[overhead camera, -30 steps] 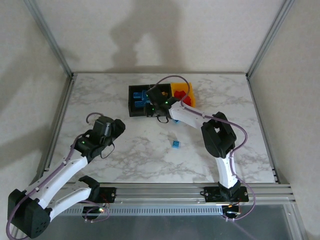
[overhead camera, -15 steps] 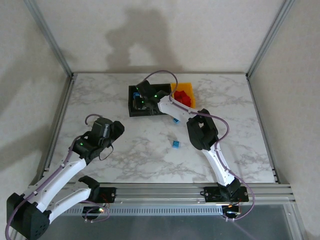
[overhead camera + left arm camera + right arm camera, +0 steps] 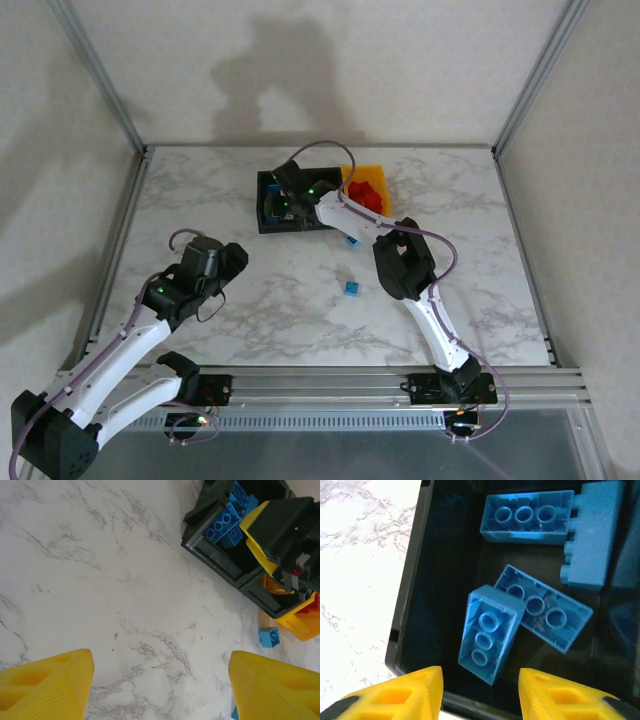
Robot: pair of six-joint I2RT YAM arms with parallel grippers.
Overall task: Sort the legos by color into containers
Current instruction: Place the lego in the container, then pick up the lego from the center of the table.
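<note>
Right gripper [image 3: 479, 679]: fingers apart, nothing held between them; hung directly over the left black bin [image 3: 412, 585]
Change over the last second: wrist swung leftward from the middle of the bin row to its left end; position then kept almost unchanged for the last half second
Under the fingers: four blue pieces counted in the bin; a tilted blue brick [image 3: 490, 632] is propped on a flat blue brick [image 3: 545, 609]; the tilted one is judged to be the piece just let go, with the fingers now opening
Left gripper [image 3: 160, 680]: fingers apart, empty; raised over the marble table [image 3: 100, 580], well apart from the bins; arm drawn slightly back toward its base since a second ago
Bin row, top view: yellow-orange bin [image 3: 377, 172] at the right end, red bricks [image 3: 366, 192] inside; middle bin largely hidden under the right arm
Not yet sorted: a loose blue brick [image 3: 352, 288] on open table between the two arms; a second blue brick [image 3: 352, 240] just beside the near wall of the bins
Meaning for the task: blue delivery taken as done; right hand freed for another pick; the two blue strays are judged to be what remains, both bound for the left black bin
</note>
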